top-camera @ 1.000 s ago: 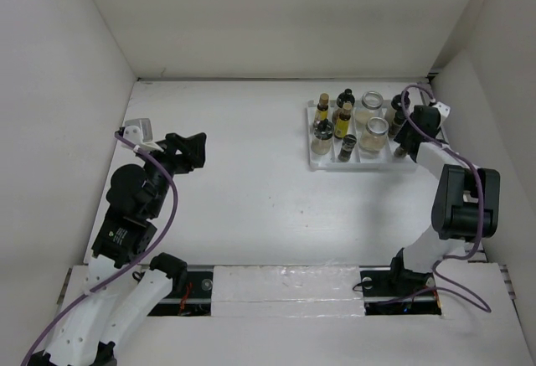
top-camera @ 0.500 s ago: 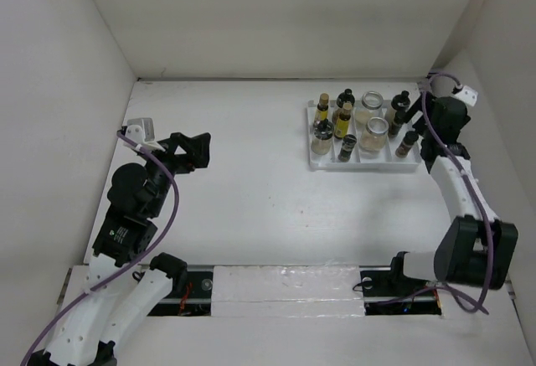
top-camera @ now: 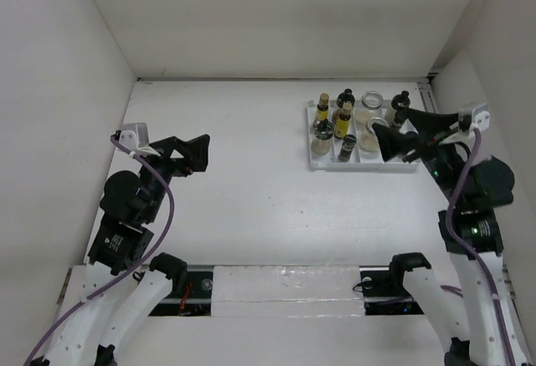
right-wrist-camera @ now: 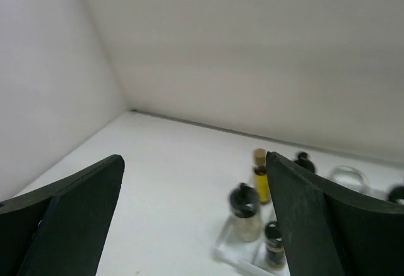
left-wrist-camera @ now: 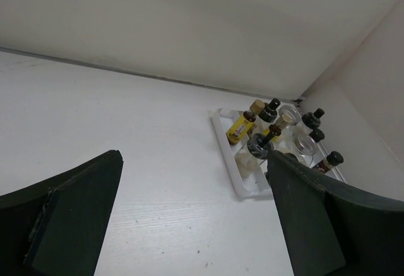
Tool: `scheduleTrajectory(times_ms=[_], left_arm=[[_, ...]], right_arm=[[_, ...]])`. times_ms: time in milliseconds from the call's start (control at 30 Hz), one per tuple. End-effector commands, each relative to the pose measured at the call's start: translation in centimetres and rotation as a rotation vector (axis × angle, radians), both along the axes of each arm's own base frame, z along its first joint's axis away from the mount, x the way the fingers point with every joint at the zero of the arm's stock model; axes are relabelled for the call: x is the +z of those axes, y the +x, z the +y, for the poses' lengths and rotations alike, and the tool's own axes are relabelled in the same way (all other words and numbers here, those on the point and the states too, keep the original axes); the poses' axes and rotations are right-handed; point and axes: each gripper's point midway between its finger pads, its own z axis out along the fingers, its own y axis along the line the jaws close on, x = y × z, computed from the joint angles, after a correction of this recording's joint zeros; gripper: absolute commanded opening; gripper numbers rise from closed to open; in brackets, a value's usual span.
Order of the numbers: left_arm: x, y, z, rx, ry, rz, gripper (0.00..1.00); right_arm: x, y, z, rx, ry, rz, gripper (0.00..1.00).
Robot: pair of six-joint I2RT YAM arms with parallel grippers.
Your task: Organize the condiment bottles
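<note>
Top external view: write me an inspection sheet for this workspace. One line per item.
Surface: white table, bare apart from the tray.
Job's things: condiment bottles stand upright in the white divided tray at the far right. The right arm hides the tray's right end.
Clutter: nothing seen.
Grippers: left pincer is open and empty, above the table's left side. Right pincer is open and empty, above the tray's right end.
Cables: purple cables loop along each arm, off the table and away from the bottles.
Surroundings: plain white walls on three sides.
</note>
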Motion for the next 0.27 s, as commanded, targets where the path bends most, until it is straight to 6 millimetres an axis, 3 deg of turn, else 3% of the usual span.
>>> scheduleTrajectory(times_ms=[0,33,133,233], left_arm=[[2.0,-0.5,0.0,-0.015,-0.019,-0.081,0.95],[2.5,-0.7,0.1,-0.015,-0.026,-0.098,0.95],[2.3,-0.8,-0.5,-0.045,-0.033,-0.096,0.95],[2.8,-1.3,-0.9,-0.076,-0.056,-0.11,0.98]], right_arm=[[0.5,-6.2,5.1,0.332,-0.118,-0.097,0.99],[1.1,-8.0,5.1,0.343,-0.116,-0.13,0.99],[1.1,-10.1,4.7,0.332,-0.114,-0.16,0.99],[0.0,-9.7,4.1,0.291,-0.107,-0.097,0.99]])
